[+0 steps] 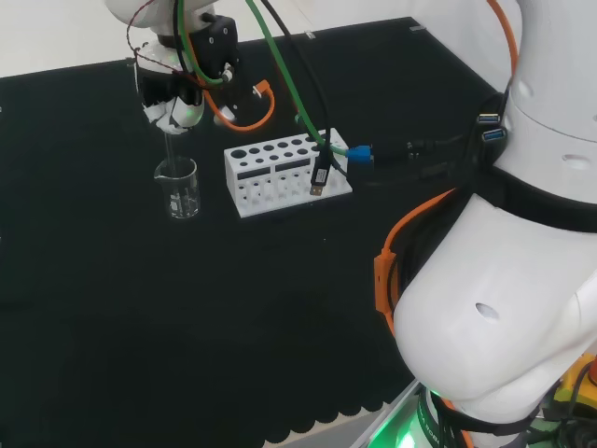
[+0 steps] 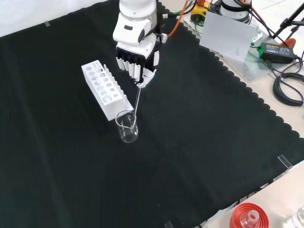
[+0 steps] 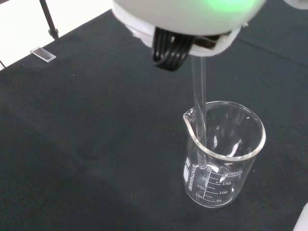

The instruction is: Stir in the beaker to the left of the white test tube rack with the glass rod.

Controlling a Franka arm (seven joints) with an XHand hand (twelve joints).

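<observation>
A clear beaker (image 3: 224,154) stands just beside the end of the white rack (image 2: 105,89), on black cloth (image 2: 199,123). Above the beaker, the hand (image 2: 137,59) pinches a glass rod (image 2: 137,100), whose lower end dips inside the beaker.

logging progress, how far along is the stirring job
Done: the hand has the glass rod pinched in its fingers, and the rod's lower end is already inside the beaker next to the white test tube rack; the wrist view shows it reaching near the bottom. In hand: holding the rod in the glass. Left: the stirring itself, then lifting the rod out.
</observation>
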